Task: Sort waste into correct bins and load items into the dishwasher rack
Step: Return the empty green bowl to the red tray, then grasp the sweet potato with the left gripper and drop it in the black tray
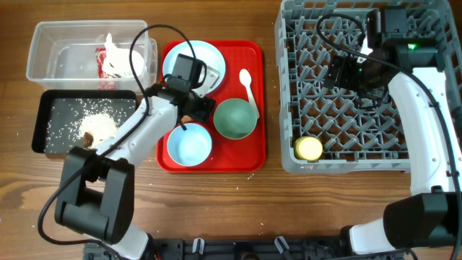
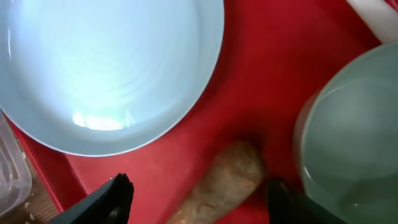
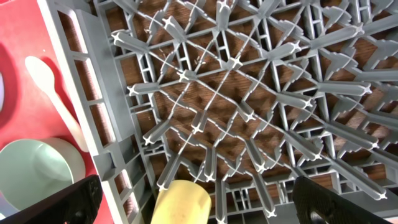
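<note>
Between left fingers (image 2: 112, 198), brown stick (image 2: 227, 183)

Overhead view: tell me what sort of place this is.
Probably a lab mock-up of a dish-clearing station: a grey dishwasher rack, a red tray of bowls, and a clear tub and black tray holding waste, all on a wooden table.

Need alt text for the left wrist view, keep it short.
An orange-brown stick lies on the red tray between the open jaws of the left gripper. A pale blue plate fills the upper left; a blue-green bowl sits at the right edge.
</note>
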`<action>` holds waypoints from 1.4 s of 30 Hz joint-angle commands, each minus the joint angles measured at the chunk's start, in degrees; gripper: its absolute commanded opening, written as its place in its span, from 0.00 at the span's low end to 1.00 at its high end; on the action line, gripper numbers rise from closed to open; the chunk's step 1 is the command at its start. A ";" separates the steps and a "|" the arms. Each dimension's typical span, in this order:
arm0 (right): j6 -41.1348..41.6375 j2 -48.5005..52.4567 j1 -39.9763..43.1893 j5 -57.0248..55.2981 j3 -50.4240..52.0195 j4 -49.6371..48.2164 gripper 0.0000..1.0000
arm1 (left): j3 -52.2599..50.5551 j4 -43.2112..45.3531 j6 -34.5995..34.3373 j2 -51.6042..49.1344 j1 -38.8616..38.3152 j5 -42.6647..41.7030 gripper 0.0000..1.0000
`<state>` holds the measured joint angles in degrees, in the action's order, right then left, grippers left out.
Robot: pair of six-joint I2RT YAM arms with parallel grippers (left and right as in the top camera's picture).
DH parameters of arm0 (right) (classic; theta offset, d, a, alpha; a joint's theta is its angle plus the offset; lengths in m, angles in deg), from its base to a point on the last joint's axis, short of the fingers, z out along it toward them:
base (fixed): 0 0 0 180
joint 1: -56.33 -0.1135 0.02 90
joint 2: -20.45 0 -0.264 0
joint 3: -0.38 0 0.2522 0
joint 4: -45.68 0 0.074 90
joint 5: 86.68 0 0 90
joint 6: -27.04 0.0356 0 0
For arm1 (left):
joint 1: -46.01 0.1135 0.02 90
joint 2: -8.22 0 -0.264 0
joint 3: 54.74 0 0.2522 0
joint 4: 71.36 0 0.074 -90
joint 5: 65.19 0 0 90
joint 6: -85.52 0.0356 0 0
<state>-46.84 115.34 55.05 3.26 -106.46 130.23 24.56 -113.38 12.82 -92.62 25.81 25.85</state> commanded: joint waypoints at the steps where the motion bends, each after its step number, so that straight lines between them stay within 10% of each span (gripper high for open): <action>1: -0.98 -0.17 0.07 0.11 0.59 -0.50 1.00 | -0.02 -0.63 1.62 0.24 1.01 -0.13 0.70; 10: -1.07 -0.17 0.07 0.11 0.59 -0.83 0.99 | -0.07 -5.86 6.45 -7.80 1.97 -4.26 0.58; 15: -1.07 -0.17 0.07 0.11 0.59 -0.90 1.00 | -0.04 -4.26 6.32 -8.72 2.01 -4.37 0.04; 17: -1.05 -0.17 0.07 0.11 0.59 -0.96 1.00 | 1.36 -4.17 4.44 -8.35 2.01 -4.39 0.04; 24: -0.90 -0.17 0.07 0.92 0.59 -1.60 1.00 | 14.84 -14.51 -10.64 3.43 3.04 1.60 0.04; 33: -0.57 4.09 -6.67 11.76 0.59 -5.88 0.99 | 9.42 -28.37 -59.01 8.85 34.53 4.85 0.04; 37: 1.03 7.17 -9.42 12.04 0.59 -7.50 0.99 | -0.39 -18.49 -79.89 8.68 39.63 4.87 0.09; 42: 0.68 7.34 -13.20 12.24 0.59 -10.05 0.99 | -9.18 -0.70 -81.18 5.07 39.60 5.55 0.06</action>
<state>-46.36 121.72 43.64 14.50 -106.42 121.05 17.22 -118.01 -65.05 -85.21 65.15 30.55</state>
